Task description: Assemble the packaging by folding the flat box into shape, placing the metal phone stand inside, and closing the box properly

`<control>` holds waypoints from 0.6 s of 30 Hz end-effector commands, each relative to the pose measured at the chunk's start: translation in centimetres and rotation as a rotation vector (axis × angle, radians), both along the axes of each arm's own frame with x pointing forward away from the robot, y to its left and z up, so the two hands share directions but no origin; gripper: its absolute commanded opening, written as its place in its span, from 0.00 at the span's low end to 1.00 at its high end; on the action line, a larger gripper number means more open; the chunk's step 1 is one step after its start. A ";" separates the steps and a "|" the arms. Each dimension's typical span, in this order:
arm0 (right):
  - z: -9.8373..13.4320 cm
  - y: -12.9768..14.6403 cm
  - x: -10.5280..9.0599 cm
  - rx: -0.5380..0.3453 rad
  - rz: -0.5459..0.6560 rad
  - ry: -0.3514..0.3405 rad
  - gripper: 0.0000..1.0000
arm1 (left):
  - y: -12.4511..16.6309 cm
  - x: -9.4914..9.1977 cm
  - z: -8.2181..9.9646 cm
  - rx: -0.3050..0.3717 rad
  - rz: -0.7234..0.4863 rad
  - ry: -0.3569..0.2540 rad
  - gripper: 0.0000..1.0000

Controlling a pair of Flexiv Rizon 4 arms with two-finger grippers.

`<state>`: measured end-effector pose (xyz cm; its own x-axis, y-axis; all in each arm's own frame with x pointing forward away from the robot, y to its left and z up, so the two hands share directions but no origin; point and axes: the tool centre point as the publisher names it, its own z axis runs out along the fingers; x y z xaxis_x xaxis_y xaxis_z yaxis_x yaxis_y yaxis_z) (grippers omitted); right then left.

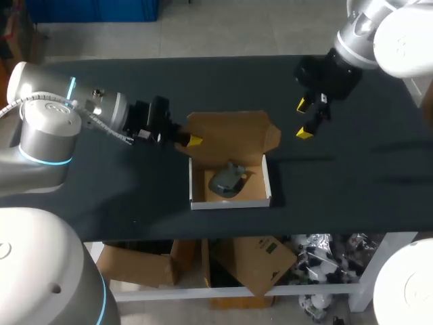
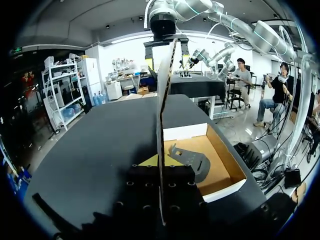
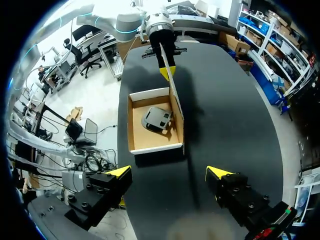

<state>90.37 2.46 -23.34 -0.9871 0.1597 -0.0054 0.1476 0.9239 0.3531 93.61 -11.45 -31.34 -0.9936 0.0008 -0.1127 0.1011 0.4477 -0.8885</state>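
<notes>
The cardboard box stands folded into a tray on the black table, white outside and brown inside. A grey metal phone stand lies in it. The brown lid rises upright from the far wall. My left gripper is shut on the lid's left edge. In the left wrist view the lid runs edge-on between the yellow tips, with the stand beside it in the box. My right gripper hangs open above the table, behind and right of the box. It looks down on the box, lid and stand.
The black table top stretches to both sides of the box, and its front edge runs close below the box's near wall. In the right wrist view my left arm comes in from beyond the lid.
</notes>
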 end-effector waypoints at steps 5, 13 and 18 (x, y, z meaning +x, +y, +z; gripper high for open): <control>2.3 1.8 2.3 -0.049 0.014 0.026 1.00 | 0.0 -0.1 -0.2 -0.002 0.001 -0.002 0.00; 4.4 3.5 3.9 -0.103 0.059 -0.001 1.00 | 0.0 -0.1 -0.2 -0.002 0.001 -0.002 0.00; 5.3 4.8 5.0 -0.129 0.089 -0.024 1.00 | 0.0 -0.1 -0.2 -0.002 0.001 -0.002 0.00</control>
